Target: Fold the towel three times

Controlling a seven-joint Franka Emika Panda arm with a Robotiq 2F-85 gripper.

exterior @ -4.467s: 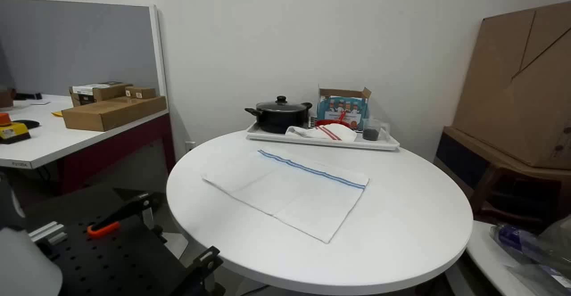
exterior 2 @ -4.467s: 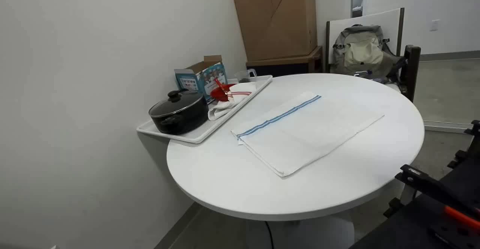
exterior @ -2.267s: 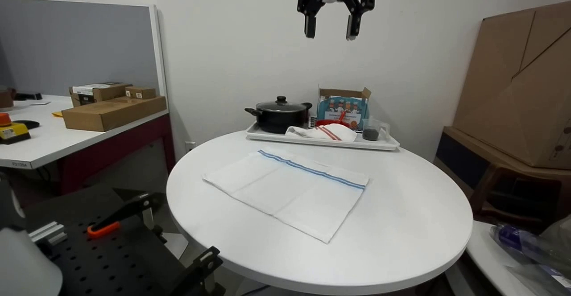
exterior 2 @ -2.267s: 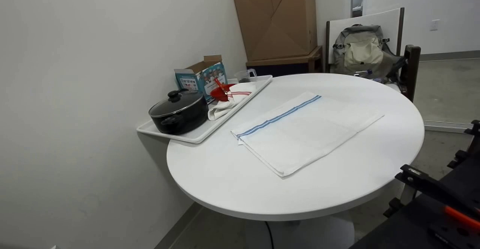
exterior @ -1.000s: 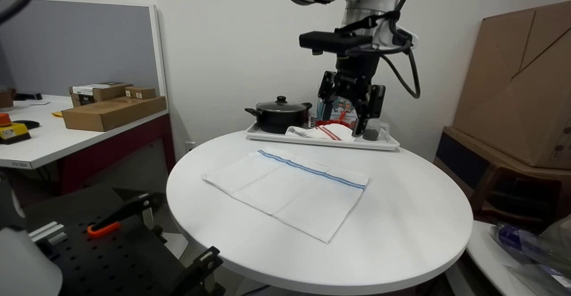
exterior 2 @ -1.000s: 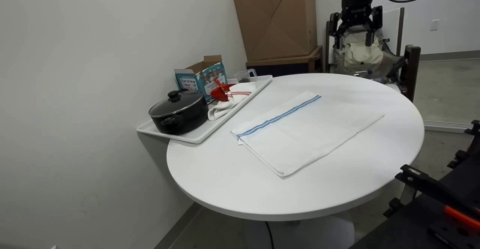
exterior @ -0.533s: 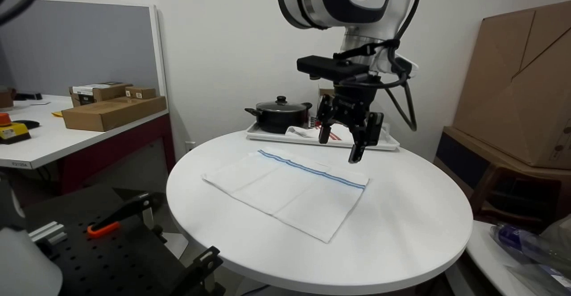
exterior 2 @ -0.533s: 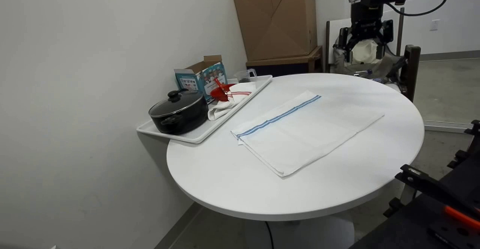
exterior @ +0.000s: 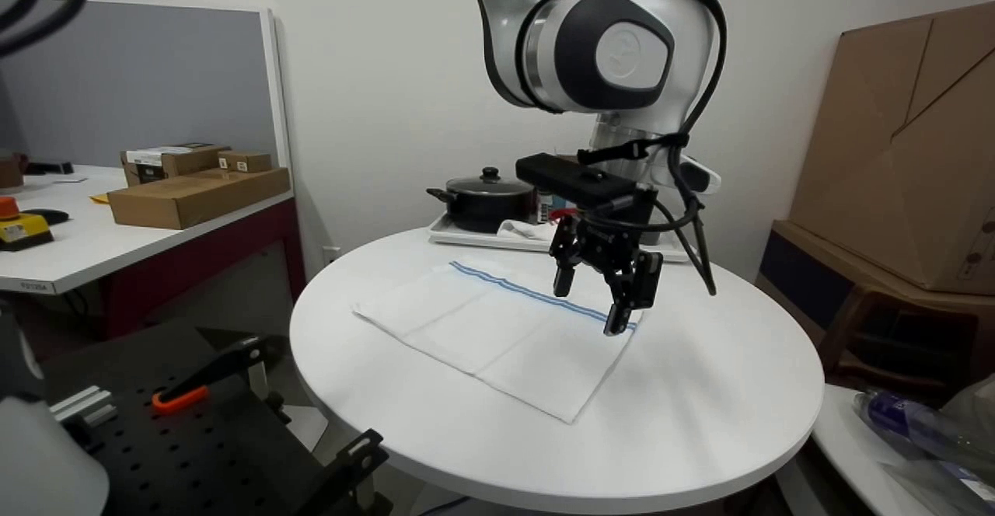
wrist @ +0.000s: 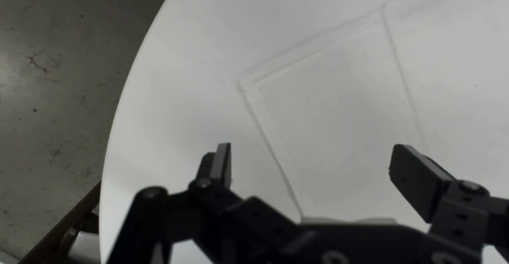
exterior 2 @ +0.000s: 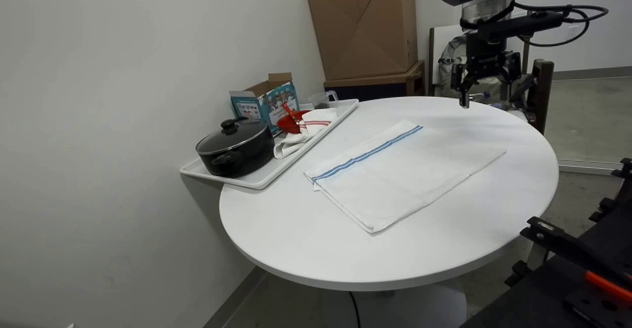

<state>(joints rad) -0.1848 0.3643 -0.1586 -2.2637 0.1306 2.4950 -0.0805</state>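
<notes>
The towel (exterior: 505,337) lies flat on the round white surface (exterior: 699,407), a rectangle with blue stripes (exterior: 536,294) along one long side. Layered edges are visible in an exterior view and in the wrist view, which suggests at least one fold is in place; the count cannot be verified. Crease lines cross the towel and would probably guide the next fold. Lying flat, it presents a short edge that the jaws could pinch.

The jaws are spread wide, with nothing held and no contact apparent. They hang above the towel's short end, seen against its striped corner in an exterior view. In the wrist view, one finger (wrist: 222,164) shows against the surface just outside that short edge, the other finger (wrist: 417,180) against the towel. This straddle is judged to be alignment for pinching the edge. The arm (exterior: 614,50) reaches down from above the towel. Risk, in judgement: thin layers lying on the surface may slip, or only the upper layer may be taken.

Beyond the towel's striped side, and apart from it, stands a white tray (exterior 2: 259,179) carrying a lidded black pot (exterior 2: 242,155), a red-striped cloth (exterior 2: 296,144), a printed box (exterior 2: 284,102) and a clear cup (exterior 2: 321,102). Their position presumably keeps them out of the fold's path.
</notes>
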